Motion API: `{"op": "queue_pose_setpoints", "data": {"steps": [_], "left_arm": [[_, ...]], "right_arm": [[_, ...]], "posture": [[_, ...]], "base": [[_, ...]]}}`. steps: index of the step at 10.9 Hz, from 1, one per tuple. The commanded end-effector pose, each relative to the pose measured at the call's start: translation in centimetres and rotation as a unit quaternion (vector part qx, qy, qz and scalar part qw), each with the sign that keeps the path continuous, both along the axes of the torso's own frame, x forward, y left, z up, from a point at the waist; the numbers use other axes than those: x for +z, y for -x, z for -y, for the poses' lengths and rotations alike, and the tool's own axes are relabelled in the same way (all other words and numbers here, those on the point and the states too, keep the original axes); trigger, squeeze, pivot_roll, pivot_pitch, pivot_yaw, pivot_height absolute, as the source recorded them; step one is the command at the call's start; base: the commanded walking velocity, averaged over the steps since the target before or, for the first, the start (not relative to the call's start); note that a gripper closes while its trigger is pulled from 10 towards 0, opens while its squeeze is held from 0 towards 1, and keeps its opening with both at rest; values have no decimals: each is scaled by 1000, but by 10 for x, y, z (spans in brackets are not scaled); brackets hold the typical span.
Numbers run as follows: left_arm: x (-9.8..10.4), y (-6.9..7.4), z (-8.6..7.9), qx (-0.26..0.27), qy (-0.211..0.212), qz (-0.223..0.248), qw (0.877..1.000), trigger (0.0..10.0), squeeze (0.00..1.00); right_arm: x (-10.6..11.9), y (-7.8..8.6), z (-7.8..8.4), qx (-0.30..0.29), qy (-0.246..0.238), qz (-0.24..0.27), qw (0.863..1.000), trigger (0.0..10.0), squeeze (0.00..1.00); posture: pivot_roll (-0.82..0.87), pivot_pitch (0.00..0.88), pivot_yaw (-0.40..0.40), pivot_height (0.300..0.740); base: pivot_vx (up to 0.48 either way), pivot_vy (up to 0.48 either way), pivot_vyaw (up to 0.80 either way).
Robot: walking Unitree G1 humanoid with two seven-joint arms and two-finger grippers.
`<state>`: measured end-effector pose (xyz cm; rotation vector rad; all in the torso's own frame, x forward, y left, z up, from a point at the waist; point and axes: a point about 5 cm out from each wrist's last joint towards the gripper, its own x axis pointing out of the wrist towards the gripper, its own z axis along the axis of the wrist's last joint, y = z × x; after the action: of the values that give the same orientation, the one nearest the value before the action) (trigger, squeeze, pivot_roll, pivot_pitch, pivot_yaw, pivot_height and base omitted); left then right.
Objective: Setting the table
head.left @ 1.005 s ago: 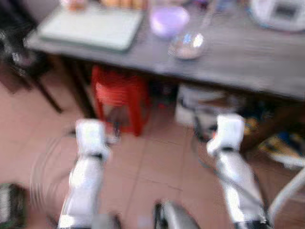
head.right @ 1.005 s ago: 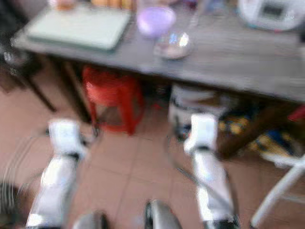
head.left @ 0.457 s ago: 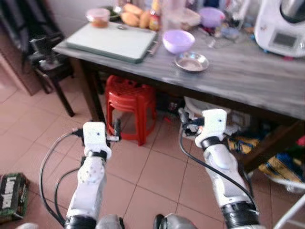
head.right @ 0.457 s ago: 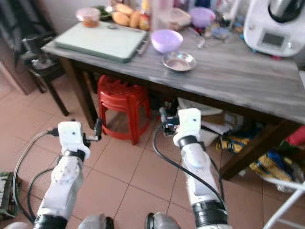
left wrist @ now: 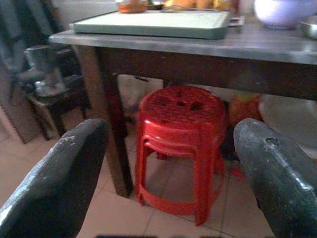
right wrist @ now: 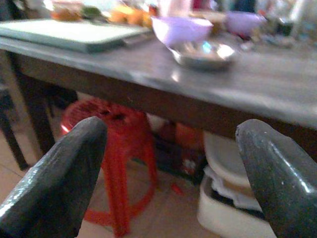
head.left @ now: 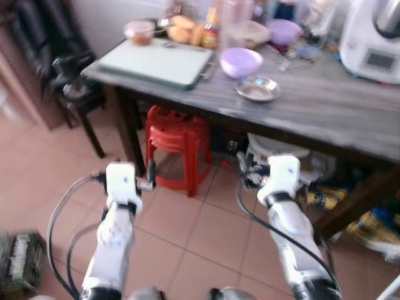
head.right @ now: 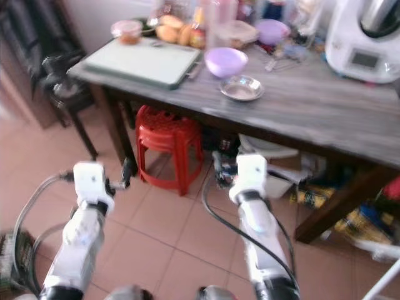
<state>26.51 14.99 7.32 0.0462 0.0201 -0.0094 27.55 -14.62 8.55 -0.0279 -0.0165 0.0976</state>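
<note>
The left gripper (left wrist: pixel 168 173) and right gripper (right wrist: pixel 171 173) both hang spread wide, holding nothing. They hover before the table (head.right: pixel 312 112), touching nothing.

floor (head.left: pixel 206 231): terracotta tiles | grey wooden table (head.left: pixel 325 115) | red stool (head.left: pixel 177 134) beneath | dark chair (head.left: pixel 78 94) beside

We see even, soft daylight. Both eye views are motion-blurred, worst at the edges. Glare sits on the steel bowl (head.right: pixel 241 88). Under the table (head.left: pixel 325 115) lies deep shadow. Wrist views are softly focused.
</note>
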Motion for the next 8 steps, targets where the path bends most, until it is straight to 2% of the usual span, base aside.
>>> {"op": "queue_pose_setpoints", "data": {"steps": [1, 3, 5, 6, 8], "left_arm": [[7, 0, 5, -16, 2, 8, 1000, 10000, 0], [11, 1, 8, -27, 8, 10, 1000, 10000, 0], [14, -1, 6, -28, 8, 13, 999, 10000, 0], [15, -2, 7, -27, 9, 14, 999, 10000, 0], [20, -4, 10, -29, 15, 18, 999, 10000, 0]], "right_arm": [[5, 2, 4, -7, 1, 10, 1000, 10000, 0], [5, 3, 3, -11, -1, 8, 1000, 10000, 0], [6, 5, 2, -9, 0, 8, 1000, 10000, 0], [7, 4, 3, -10, 1, 10, 1000, 10000, 0], [13, 0, 7, -14, 6, 19, 1000, 10000, 0]], "posture": [[-23, 21, 1, 740], [-26, 68, 10, 740], [-30, 69, 9, 740], [-32, 64, 6, 740], [-33, 71, 3, 740]], "base": [[0, -262, -800], [0, -291, -800], [0, -321, -800], [0, -341, -531], [0, -341, 0]]}}
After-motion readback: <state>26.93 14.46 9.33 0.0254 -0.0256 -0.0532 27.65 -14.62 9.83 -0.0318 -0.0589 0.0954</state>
